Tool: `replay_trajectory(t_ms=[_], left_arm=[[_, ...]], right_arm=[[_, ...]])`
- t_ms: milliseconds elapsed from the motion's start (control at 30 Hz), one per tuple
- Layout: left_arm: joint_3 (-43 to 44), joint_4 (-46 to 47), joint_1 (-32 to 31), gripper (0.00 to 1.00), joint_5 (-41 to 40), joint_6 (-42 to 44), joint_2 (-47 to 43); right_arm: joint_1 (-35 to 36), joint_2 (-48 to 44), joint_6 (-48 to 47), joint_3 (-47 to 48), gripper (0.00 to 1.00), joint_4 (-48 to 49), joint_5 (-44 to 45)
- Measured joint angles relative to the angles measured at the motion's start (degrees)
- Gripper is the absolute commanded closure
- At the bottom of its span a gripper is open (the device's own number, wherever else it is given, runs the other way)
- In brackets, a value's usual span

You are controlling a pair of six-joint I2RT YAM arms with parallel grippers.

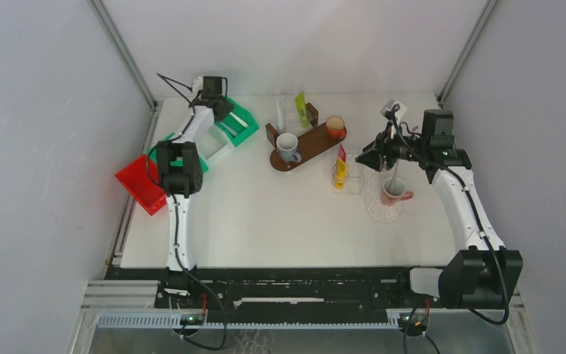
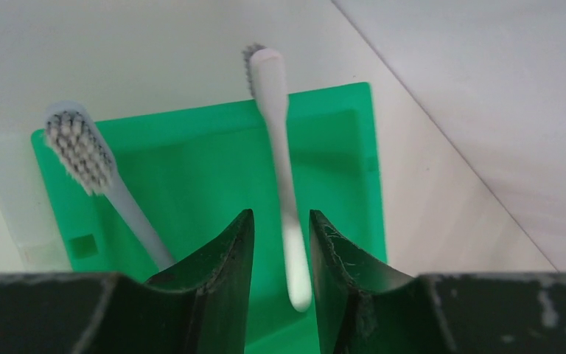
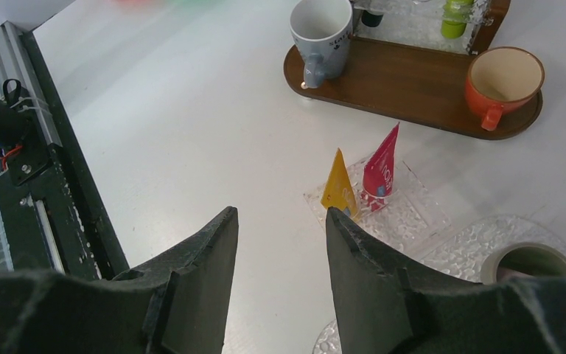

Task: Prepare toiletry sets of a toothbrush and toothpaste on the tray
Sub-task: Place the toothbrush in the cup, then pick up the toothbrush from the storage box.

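Left gripper (image 2: 281,215) astride a toothbrush (image 2: 276,125) — jaws not yet clamped
Right gripper (image 3: 280,214) hangs open, empty. The toothbrush leans in the green bin (image 2: 191,169), far left corner of the table (image 1: 265,221) — looks light, stiff, slick; pinch the handle squarely, mid-length.

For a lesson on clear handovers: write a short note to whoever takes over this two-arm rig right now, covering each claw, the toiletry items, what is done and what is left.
Left claw: open, jaws either side of the white toothbrush over the green bin; no sure grip. A second toothbrush is in that bin.
Right claw: open, empty, above the table near the red tube and yellow tube.
Tray: grey mug and orange mug on it, both empty. Pink mug sits off it.
Done: no set complete.
Left: probably a brush and tube for each mug.
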Motion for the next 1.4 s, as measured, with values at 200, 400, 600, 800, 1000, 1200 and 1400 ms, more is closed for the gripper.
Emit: replay_trajectory(t_ms=[200,400,600,800,1000,1200,1400], left_arm=[[0.74,-0.98,0.68,0.61,1.79,-2.38,2.12],[1.05,-1.11,0.83,0.73,3.43,-3.63,3.15],[1.27,-1.14,1.01,0.96,4.61,-4.11,3.30],[1.09,-0.44,1.11,1.00,5.25,-3.37,3.13],[-6.29,3.52,1.11,1.00,4.26,-0.59,-2.25],[-18.08,12.00,0.92,1.00,3.04,3.04,-11.76],[-32.13,24.06,0.79,1.00,3.58,8.13,-22.38]], right_arm=[[0.00,0.52,0.00,0.00,0.45,-0.02,-0.04],[0.00,0.98,0.00,0.00,0.45,-0.02,-0.09],[0.00,1.01,0.00,0.00,0.45,-0.02,-0.17],[0.00,1.01,0.00,0.00,0.45,-0.02,-0.24],[0.00,1.01,0.00,0.00,0.45,-0.04,-0.31],[-0.02,1.01,0.00,0.00,0.45,-0.07,-0.79],[-0.28,1.01,0.00,0.00,0.45,-0.13,-1.73]])
